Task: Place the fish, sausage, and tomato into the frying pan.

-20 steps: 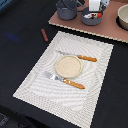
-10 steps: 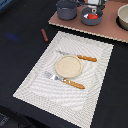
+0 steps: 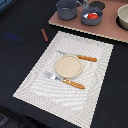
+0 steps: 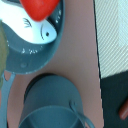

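The blue-grey frying pan (image 3: 91, 21) stands on the brown board at the back. The red tomato (image 3: 91, 16) lies in it. In the wrist view the tomato (image 4: 37, 7) rests next to the white fish (image 4: 31, 29) inside the pan (image 4: 35, 56). The dark reddish sausage (image 3: 44, 34) lies on the black table to the exterior view's left of the placemat; its end shows in the wrist view (image 4: 123, 108). A dark shape (image 3: 96, 4) just above the pan is not my gripper's tips. I cannot tell whether those are open or shut.
The dark grey pot (image 3: 66, 8) stands next to the pan, also in the wrist view (image 4: 50, 102). A beige bowl (image 3: 123, 16) sits at the board's right end. On the striped placemat (image 3: 40, 85) are a beige plate (image 3: 68, 66), a knife (image 3: 80, 57) and a fork (image 3: 67, 81).
The pale gripper body above the pan has risen out of the top of the exterior view. The tomato stays in the pan.
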